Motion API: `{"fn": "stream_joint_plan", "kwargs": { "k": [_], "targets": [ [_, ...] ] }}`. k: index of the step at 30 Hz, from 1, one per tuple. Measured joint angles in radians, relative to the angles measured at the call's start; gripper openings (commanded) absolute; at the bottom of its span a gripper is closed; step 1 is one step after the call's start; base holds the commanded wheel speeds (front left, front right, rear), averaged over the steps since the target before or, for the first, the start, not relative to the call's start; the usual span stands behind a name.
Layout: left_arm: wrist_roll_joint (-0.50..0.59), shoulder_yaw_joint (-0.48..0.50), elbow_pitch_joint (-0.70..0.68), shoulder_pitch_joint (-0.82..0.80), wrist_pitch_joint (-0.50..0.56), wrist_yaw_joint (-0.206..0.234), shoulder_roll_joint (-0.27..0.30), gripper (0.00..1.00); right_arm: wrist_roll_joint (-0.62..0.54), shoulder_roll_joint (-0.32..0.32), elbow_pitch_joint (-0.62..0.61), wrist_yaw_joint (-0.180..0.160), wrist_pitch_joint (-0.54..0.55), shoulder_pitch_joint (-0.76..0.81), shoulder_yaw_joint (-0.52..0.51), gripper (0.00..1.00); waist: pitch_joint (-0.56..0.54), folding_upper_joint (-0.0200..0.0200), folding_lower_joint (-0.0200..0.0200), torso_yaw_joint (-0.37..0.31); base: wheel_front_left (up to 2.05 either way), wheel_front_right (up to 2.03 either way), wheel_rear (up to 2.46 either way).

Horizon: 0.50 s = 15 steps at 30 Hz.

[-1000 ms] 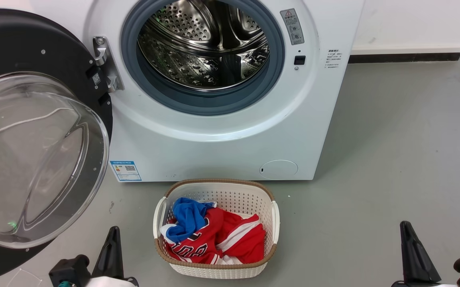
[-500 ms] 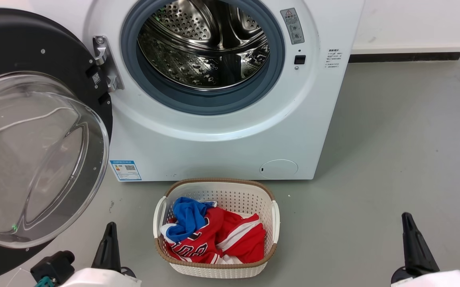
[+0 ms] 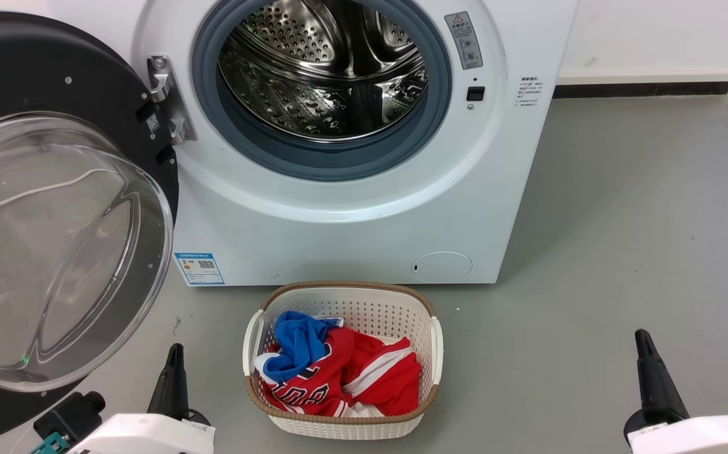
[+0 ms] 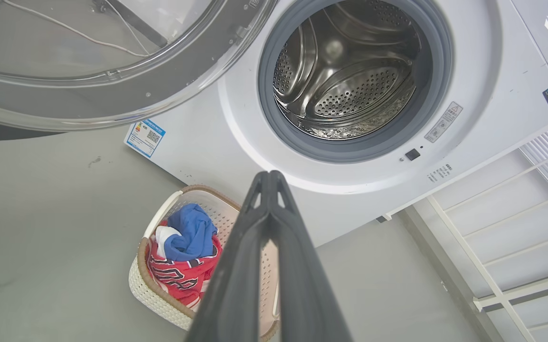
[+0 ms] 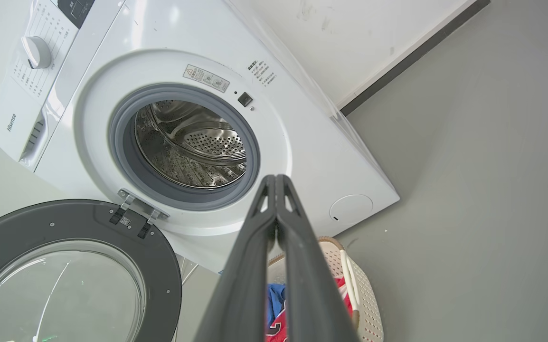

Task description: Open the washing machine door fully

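Note:
The white washing machine [image 3: 351, 214] [image 4: 345, 190] [image 5: 302, 156] stands ahead with its steel drum bare inside the grey-blue ring. Its round black door [image 3: 42, 75] [image 5: 79, 223], with a bulging clear glass bowl [image 3: 55, 252] [image 4: 89, 57], is swung wide to the left on its hinge. My left gripper [image 3: 175, 362] [image 4: 269, 178] is shut and holds nothing, low at the front left, just right of the door's lower edge. At the lower right my right gripper [image 3: 643, 343] [image 5: 274, 180] is shut too, with nothing in it, well clear of the machine.
A white laundry basket [image 3: 430, 343] [image 4: 150, 289] [image 5: 362, 294] with a woven brown rim sits on the grey floor before the machine, holding red and blue clothes [image 3: 339, 375]. A white wall and dark skirting [image 3: 641, 88] run behind on the right. A white rack [image 4: 506, 223] stands beside the machine.
Both grippers have risen slightly in the head view, and more of each pale forearm shows. The door and basket stay put.

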Motion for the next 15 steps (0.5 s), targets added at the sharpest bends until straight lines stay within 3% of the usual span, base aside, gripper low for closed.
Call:
{"fn": "stream_joint_plan", "kwargs": {
  "k": [15],
  "targets": [
    [-0.200,0.009,0.010,-0.024,0.049,-0.009,0.000,0.00,0.195,-0.004,0.031,0.000,0.044,-0.042,-0.003,0.00,0.002,0.0000,0.0000,0.002,0.00,0.00,0.00]
  ]
}}
